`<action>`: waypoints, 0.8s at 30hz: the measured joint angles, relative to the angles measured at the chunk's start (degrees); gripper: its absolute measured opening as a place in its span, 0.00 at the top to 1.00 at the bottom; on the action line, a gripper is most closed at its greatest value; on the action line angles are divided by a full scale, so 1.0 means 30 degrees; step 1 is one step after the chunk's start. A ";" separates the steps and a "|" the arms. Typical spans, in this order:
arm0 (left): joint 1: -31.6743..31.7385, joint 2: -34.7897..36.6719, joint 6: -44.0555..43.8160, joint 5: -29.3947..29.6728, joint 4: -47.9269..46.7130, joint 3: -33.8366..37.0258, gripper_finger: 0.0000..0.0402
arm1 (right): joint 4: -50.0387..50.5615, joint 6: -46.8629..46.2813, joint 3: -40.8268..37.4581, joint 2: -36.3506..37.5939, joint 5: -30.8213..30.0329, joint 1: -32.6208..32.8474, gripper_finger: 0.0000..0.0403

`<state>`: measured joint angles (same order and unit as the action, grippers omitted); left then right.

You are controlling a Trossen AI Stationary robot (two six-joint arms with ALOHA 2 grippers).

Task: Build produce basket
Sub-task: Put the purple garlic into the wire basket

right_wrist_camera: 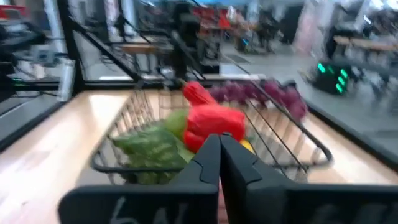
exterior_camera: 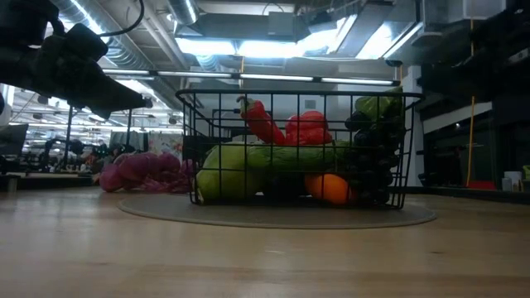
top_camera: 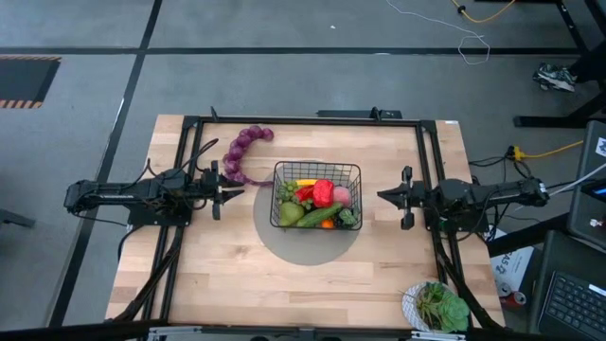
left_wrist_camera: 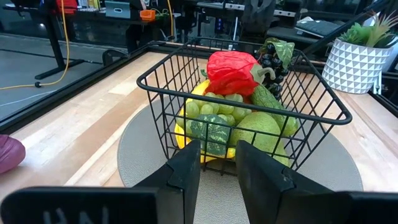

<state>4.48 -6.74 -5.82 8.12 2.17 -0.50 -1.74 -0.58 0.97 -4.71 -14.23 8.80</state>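
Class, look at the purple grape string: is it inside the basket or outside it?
Outside. The purple grape string lies curved on the table, beside the basket, which holds the other produce.

One wire basket (top_camera: 316, 168), one red pepper (top_camera: 324, 191), one cucumber (top_camera: 320, 215), one pear (top_camera: 290, 215), one orange (exterior_camera: 330, 188), one purple grape string (top_camera: 240, 152), one potted plant (top_camera: 439, 307), two grippers.

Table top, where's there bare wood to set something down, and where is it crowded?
Bare wood runs along the near edge of the table, between the round grey mat and the white bowl of greens. Crowded: the basket is full of produce, the purple grape string lies beside it, and the left claw and right claw flank it.
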 joint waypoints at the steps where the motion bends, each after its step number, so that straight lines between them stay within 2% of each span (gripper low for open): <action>1: 0.0004 0.0007 0.0000 0.0000 0.0000 -0.0001 0.76 | 0.0064 0.0395 0.0000 0.0360 0.0629 -0.0078 1.00; 4: 0.0004 0.0006 0.0006 0.0000 -0.0002 -0.0004 0.76 | 0.0211 0.1823 0.0000 0.1374 0.1599 -0.0433 1.00; 8: -0.0003 0.0007 0.0004 -0.0007 0.0000 -0.0004 0.76 | 0.0202 0.2774 0.0000 0.1489 0.1234 -0.1124 1.00; 11: 0.0001 0.0005 0.0003 -0.0007 0.0000 -0.0004 0.76 | 0.0237 0.2117 0.0000 0.1413 0.1559 -0.1764 1.00; 16: -0.0001 0.0007 0.0004 -0.0015 0.0000 -0.0004 0.76 | 0.0715 -0.0978 0.0000 0.1369 0.4425 -0.2283 0.99; 24: 0.0001 0.0003 0.0001 -0.0008 0.0000 -0.0004 0.76 | 0.0723 -0.1198 0.0000 0.1369 0.4637 -0.2295 0.99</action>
<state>4.48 -6.73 -5.82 8.10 2.17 -0.51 0.43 -4.18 0.97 -0.60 -0.32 1.91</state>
